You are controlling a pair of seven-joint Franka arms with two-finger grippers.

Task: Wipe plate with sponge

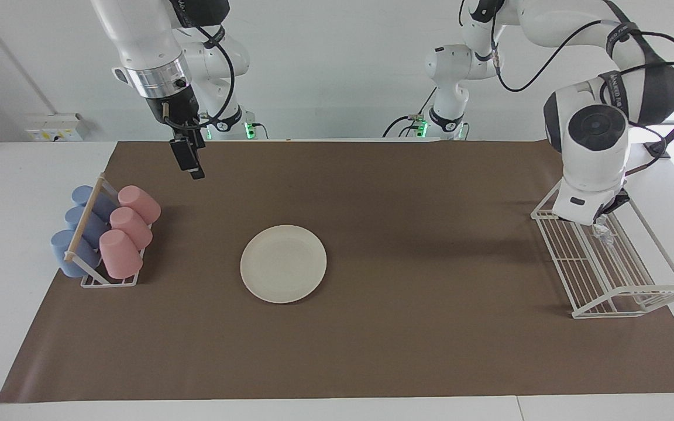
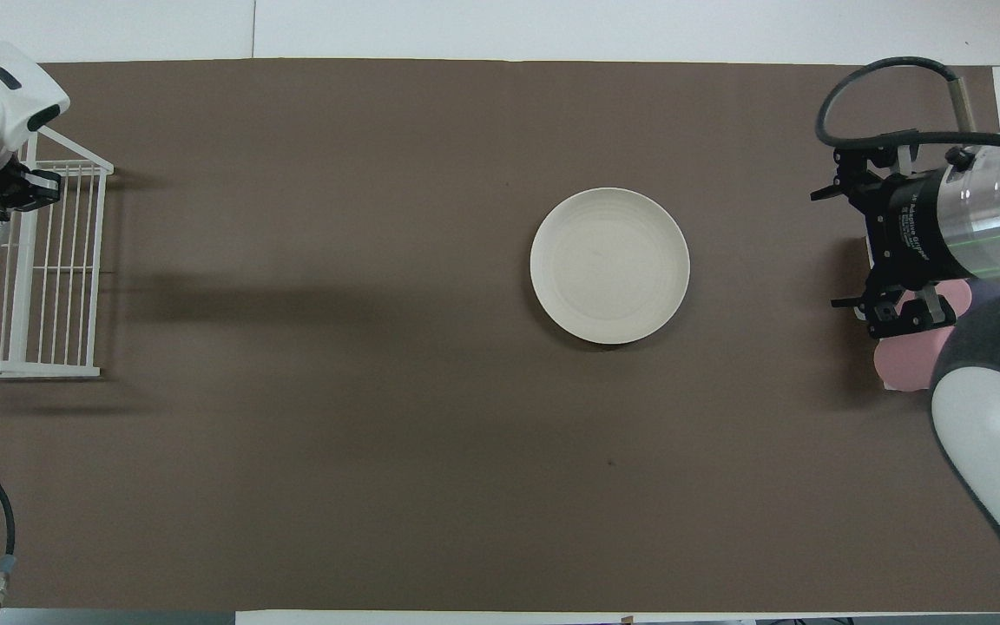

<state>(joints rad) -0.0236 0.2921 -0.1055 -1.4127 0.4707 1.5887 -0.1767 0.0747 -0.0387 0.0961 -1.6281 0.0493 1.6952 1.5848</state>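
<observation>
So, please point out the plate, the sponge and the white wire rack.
plate [image 1: 283,264]: facing view, centre of its flat face.
sponge [image 1: 604,230]: facing view, crinkled part hanging below the left gripper.
white wire rack [image 1: 635,302]: facing view, its end wall.
</observation>
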